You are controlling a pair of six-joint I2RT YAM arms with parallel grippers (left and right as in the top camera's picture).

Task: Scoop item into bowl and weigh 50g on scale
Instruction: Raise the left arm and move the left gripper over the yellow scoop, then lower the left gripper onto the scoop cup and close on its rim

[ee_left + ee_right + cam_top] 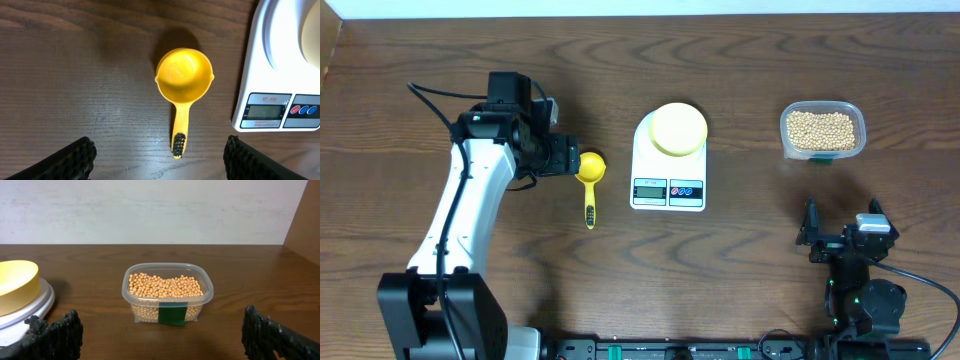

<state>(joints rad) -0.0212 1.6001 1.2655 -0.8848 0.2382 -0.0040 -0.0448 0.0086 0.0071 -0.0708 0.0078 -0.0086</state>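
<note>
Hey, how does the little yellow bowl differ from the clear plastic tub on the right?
The bowl is round and opaque pale yellow; the tub is a clear rounded rectangle with a green label. The bowl sits on the scale, the tub directly on the table. The tub is filled with beans, while the bowl looks empty. Both stand upright with no lid.

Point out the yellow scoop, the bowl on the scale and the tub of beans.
scoop [183,77]: left wrist view, inside its round cup.
bowl [678,129]: overhead view, centre of its empty inside.
tub [172,315]: right wrist view, green label on its front wall.
</note>
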